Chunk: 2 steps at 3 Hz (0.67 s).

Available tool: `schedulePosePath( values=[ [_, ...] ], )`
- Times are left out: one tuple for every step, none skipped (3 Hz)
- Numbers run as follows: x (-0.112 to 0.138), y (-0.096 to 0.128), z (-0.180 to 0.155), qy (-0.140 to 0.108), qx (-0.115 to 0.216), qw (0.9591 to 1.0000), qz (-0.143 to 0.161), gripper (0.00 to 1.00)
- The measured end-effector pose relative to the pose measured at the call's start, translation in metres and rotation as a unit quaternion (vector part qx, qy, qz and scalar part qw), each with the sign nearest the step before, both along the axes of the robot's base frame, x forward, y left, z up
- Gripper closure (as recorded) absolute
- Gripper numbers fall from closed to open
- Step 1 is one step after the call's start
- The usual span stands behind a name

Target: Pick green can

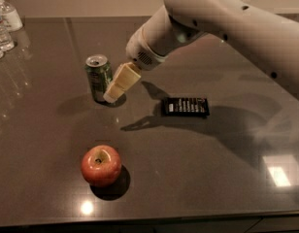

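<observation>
The green can stands upright on the dark table, left of centre, with a silver top and pull tab. My gripper hangs from the white arm that reaches in from the upper right. Its cream fingers point down-left and sit just to the right of the can, overlapping its right edge in this view. I cannot tell whether they touch the can.
A red apple sits in front of the can. A black flat packet lies to the right of the gripper. Clear water bottles stand at the far left corner. The table's front edge runs along the bottom.
</observation>
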<state>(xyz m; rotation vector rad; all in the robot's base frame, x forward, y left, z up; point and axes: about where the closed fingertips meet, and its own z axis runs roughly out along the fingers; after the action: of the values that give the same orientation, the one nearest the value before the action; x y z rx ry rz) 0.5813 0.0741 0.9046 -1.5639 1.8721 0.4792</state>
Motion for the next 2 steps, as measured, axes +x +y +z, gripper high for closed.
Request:
schedulePosePath(
  values=[
    [0.012,0.017,-0.01,0.018,0.007,0.9998,0.002,0.0],
    [0.022,0.027,-0.019,0.034,0.01,0.9994,-0.001,0.0]
  ],
)
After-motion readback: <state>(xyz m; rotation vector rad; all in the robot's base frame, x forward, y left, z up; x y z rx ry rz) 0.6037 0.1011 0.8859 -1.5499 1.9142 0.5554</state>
